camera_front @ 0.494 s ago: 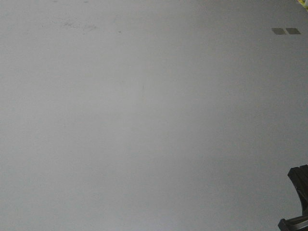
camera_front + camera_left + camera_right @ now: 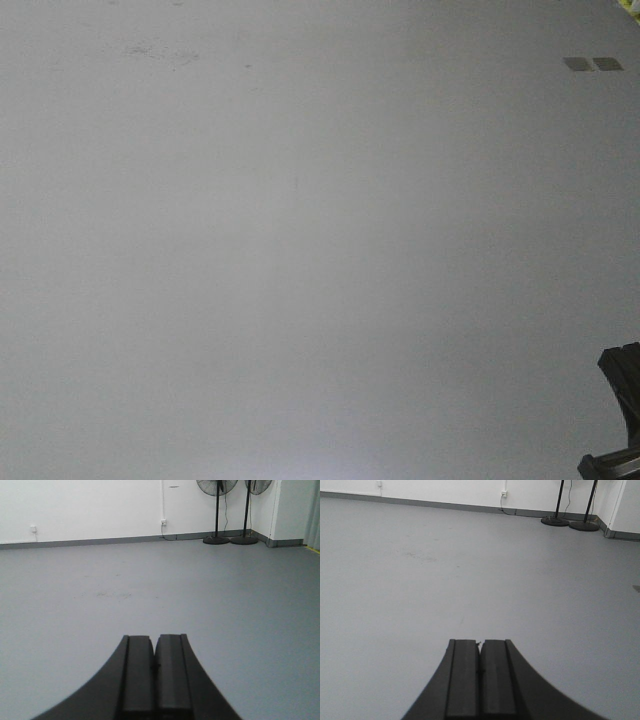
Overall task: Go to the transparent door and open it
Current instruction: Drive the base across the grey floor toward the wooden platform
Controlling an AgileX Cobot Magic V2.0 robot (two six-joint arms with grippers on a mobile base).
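No transparent door in view yet, left gripper [image 2: 154, 647] and right gripper [image 2: 480, 649] both pinched closed on nothing; I'd expect heavy, stiff glass, so grab the frame.

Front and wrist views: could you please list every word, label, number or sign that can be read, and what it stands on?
There is no readable text in any view.
The two grey patches on the floor: plain, no marks.
The wall socket: too small to show any print.
The left gripper and the right gripper: plain black, no label.
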